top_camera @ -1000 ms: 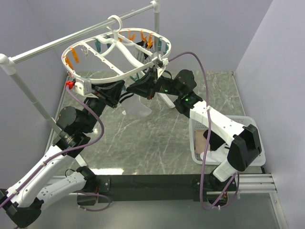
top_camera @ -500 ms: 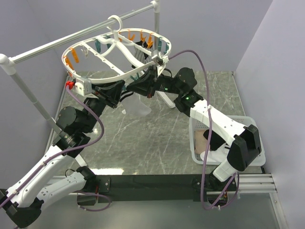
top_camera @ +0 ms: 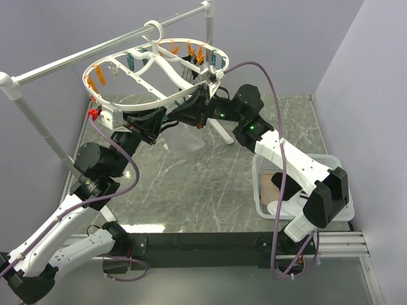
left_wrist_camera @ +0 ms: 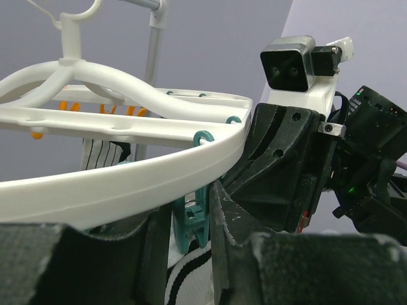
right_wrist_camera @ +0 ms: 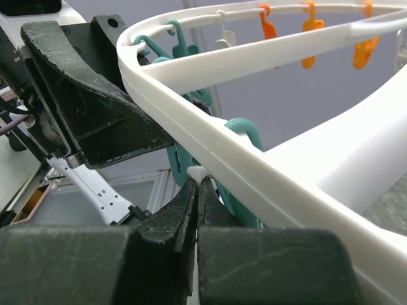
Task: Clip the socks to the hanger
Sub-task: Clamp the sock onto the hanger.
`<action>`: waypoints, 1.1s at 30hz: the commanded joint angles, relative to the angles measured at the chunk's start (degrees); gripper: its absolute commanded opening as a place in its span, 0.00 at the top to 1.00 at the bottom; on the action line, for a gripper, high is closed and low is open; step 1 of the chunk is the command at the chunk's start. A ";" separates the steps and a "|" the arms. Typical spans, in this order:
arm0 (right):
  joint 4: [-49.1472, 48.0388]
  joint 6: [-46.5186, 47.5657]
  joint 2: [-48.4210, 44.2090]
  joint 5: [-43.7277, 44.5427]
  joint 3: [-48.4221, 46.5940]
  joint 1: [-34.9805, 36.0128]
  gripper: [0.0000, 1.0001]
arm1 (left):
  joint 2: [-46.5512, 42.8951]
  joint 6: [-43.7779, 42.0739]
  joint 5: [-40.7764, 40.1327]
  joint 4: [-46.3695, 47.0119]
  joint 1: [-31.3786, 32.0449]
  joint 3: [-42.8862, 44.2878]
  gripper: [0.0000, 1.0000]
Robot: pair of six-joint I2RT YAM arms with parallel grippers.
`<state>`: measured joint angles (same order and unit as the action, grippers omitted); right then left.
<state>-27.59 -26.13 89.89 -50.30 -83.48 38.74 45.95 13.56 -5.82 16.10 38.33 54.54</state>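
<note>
Both arms are up under the near-right rim of the hanger (left_wrist_camera: 127, 184), which hangs from the rail (top_camera: 82, 54) at the far left. The left end effector (left_wrist_camera: 189, 213) has its fingers either side of a teal clip (left_wrist_camera: 194, 229), but whether they're squeezing it, I can't tell. The right end effector (right_wrist_camera: 196, 190) reaches in from the right, fingers pressed together with only a white sliver at the tips (no making out what that is).

Here's what matters. The clip hangs straight down off the rim, long axis vertical. The sock (top_camera: 181, 140) dangles just beneath it, below both end effectors and above the table (top_camera: 191, 184). In the left wrist view, striped fabric shows right under the clip, between the fingers. So the sock's top edge has to go up into that clip, and the left arm looks the nearer one. The other socks (top_camera: 271, 185) sit in the basket (top_camera: 258, 171), near right.
</note>
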 commanded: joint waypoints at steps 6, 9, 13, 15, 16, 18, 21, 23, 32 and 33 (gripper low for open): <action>4.66 0.12 -2.79 -2.78 -1.69 0.28 1.00 | -0.95 -2.93 4.33 0.69 0.43 0.30 0.74; 2.64 -1.20 -3.05 -4.10 -1.07 0.19 1.00 | -0.95 -3.19 5.30 0.69 0.43 0.39 0.74; 0.53 -1.82 -3.40 -5.24 -0.54 0.19 1.00 | -0.69 -2.75 6.35 0.25 0.43 0.30 0.74; 0.26 -2.26 -3.32 -5.68 -0.72 0.19 1.00 | -0.86 -2.58 7.23 0.34 0.43 0.12 0.74; -0.26 -2.43 -3.23 -5.94 -0.80 0.19 1.00 | -0.95 -2.58 7.49 0.34 0.35 -0.05 0.74; -0.62 -3.14 -2.88 -6.04 -1.07 0.19 1.00 | -0.96 -2.58 8.19 0.34 0.43 -0.05 0.74; 1.22 -2.44 -2.17 -5.33 -2.20 0.19 1.00 | -1.31 -2.40 9.42 0.60 0.43 -0.14 0.74; 2.37 -2.43 -1.56 -4.63 -2.65 0.11 1.00 | -1.57 -2.40 9.52 0.69 0.43 -0.23 0.74; 1.06 -3.22 -0.85 -4.10 -2.21 0.19 1.00 | -1.92 -2.58 9.60 0.51 0.43 -0.14 0.74; 1.05 -3.14 -0.94 -3.84 -2.30 0.19 1.00 | -1.75 -2.49 9.69 0.60 0.43 -0.14 0.74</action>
<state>-24.01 -28.47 89.38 -54.89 -83.59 38.74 44.82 11.20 -2.37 16.01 38.17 54.54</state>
